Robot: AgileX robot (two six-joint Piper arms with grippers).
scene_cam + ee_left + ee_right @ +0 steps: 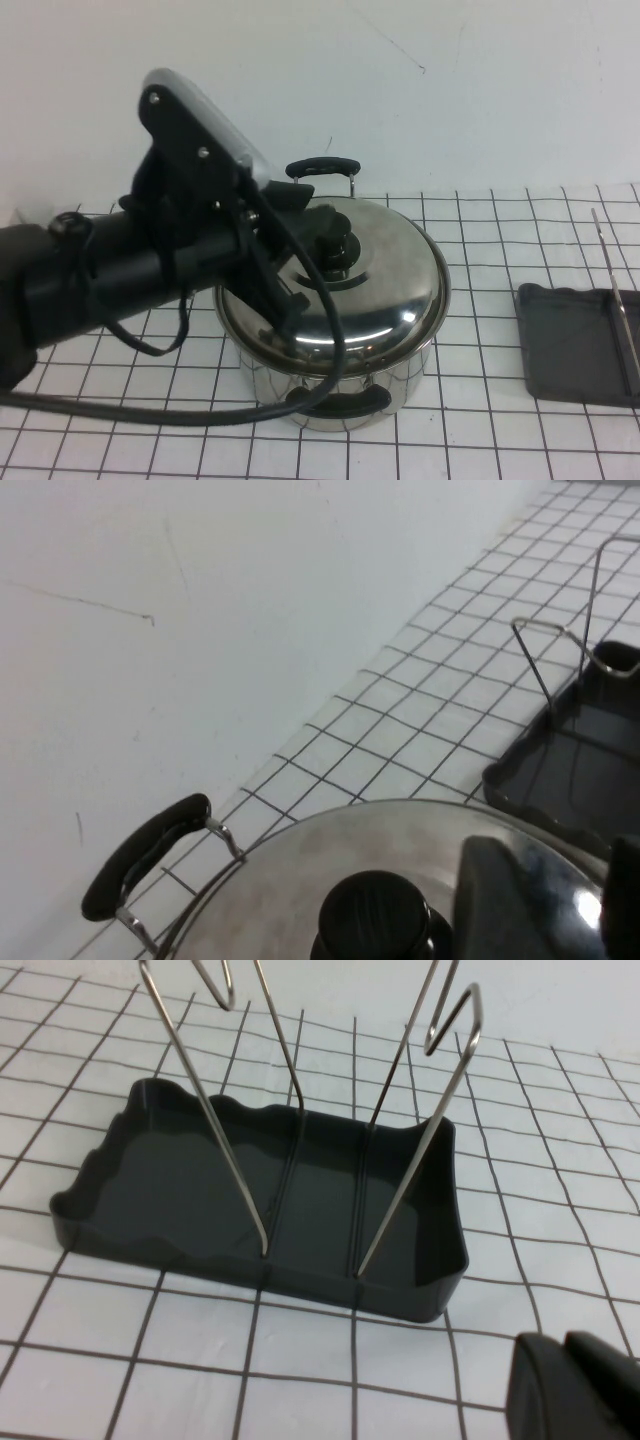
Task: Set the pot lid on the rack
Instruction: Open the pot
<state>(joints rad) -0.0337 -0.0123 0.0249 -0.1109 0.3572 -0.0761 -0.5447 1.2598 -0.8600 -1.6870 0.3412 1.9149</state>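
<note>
The pot lid (385, 270), shiny steel with a black knob (335, 243), lies on the steel pot (340, 395) at the table's middle. My left gripper (300, 280) hovers low over the lid, just left of the knob. In the left wrist view it (580, 900) is open, and the knob (372, 920) sits beside one finger (500, 900), not between the two. The rack (570, 345), a dark grey tray with wire rods (610, 290), stands at the right edge. My right gripper (565, 1355) is shut and empty beside the rack (150, 1200); it is out of the high view.
The pot's far black handle (322, 165) sticks up behind the lid, near the white wall. The left arm's cable (150, 405) loops over the table in front of the pot. Gridded white tabletop lies between pot and rack.
</note>
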